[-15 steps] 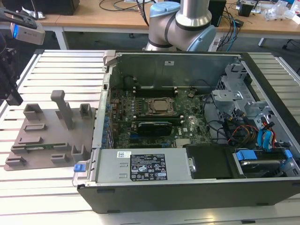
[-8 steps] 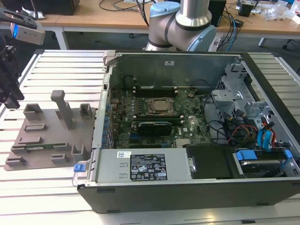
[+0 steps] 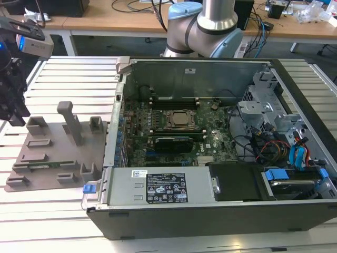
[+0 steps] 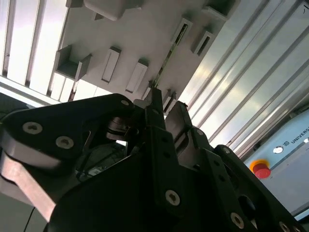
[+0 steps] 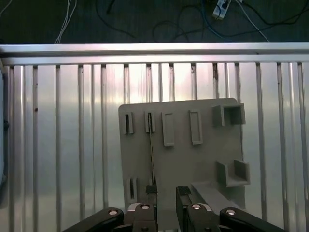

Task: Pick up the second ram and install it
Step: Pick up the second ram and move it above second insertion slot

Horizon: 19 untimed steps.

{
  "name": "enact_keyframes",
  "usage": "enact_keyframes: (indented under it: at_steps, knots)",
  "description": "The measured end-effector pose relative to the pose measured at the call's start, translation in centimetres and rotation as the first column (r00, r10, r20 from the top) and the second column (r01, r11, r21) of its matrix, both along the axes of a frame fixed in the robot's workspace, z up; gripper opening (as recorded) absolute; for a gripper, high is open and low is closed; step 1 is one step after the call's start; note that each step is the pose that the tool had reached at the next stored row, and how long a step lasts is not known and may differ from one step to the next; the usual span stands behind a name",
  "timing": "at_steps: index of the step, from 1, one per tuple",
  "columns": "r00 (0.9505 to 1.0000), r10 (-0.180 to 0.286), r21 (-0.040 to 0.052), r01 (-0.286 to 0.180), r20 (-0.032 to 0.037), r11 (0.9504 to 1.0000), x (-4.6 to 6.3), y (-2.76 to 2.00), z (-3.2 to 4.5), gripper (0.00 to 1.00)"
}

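Observation:
The second ram [image 5: 151, 157] is a thin green stick standing on edge in the slots of the grey fixture plate [image 5: 203, 164]. In the exterior view the ram [image 3: 46, 164] lies along the plate's near side, at the exterior view's left. My gripper [image 5: 167, 192] hovers above the plate, open, with nothing between its fingers. One fingertip [image 5: 151, 190] lines up with the ram's near end, the other sits beside it. In the second wrist view the gripper [image 4: 165, 104] points down at the ram [image 4: 170, 50]. In the exterior view the gripper [image 3: 16, 118] hangs over the plate's far left edge.
An open computer case [image 3: 210, 211] lies at the exterior view's right of the fixture plate [image 3: 52, 153], with its motherboard [image 3: 174, 142], processor socket [image 3: 181, 120], cables and drive bays exposed. Upright blocks [image 3: 68, 121] rise from the plate. The table is ribbed aluminium [image 5: 58, 145].

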State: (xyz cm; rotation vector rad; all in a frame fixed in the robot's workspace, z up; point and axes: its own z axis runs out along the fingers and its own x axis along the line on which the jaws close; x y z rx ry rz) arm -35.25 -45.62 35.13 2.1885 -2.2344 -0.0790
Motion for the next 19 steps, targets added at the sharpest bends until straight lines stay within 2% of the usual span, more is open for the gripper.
enact_keyframes:
  at_steps: [2,11,19]
  knots:
    - [1.0,0.0,0.0,0.0,0.0,1.0,0.0,0.0,-0.68,0.3]
    - [1.0,0.0,0.0,0.0,-0.0001,1.0,0.0,0.0,-2.01,0.3]
    - [1.0,0.0,0.0004,0.0,0.0001,1.0,0.1,0.0,-2.87,0.3]
